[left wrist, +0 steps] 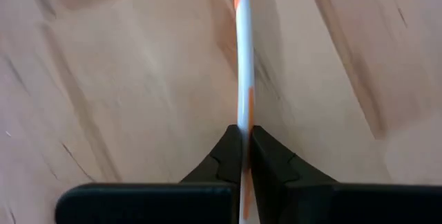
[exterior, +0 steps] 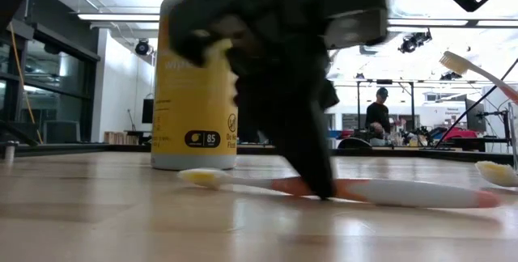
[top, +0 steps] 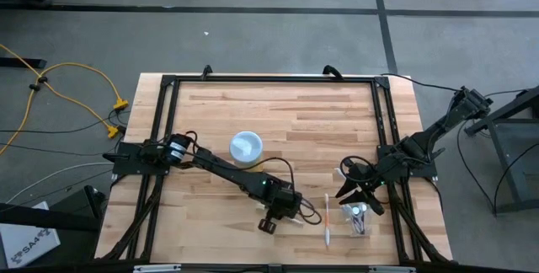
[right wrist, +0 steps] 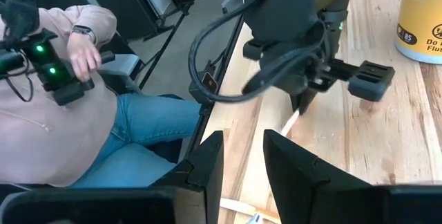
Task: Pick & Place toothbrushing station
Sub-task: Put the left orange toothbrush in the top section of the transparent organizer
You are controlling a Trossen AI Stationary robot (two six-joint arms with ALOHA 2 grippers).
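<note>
A white and orange toothbrush (top: 327,219) lies flat on the wooden table (top: 278,113), toward its near right. My left gripper (left wrist: 243,137) has come down on it and is shut on its handle. The low view shows the brush (exterior: 405,191) stretched along the tabletop with its bristle head (exterior: 198,178) at one end. Right of it stands the clear holder cup (top: 358,220), with a toothbrush (exterior: 477,72) leaning in it. My right gripper (right wrist: 242,165) hangs open just above and behind the cup, nothing between its fingers. My left gripper pinches the toothbrush's handle near its middle (left wrist: 243,117), where white meets orange, between its two fingers. The fingers (exterior: 317,177) come from above, slanting down from the table's left. The toothbrush lies on the table along its whole length.
A yellow wipes canister with a white lid (top: 246,147) stands at mid-table behind the left arm. Another brush head (exterior: 495,173) lies low at the right. A seated person (right wrist: 76,106) holding a controller is beside the table's near edge. A black frame (top: 269,79) rims the tabletop.
</note>
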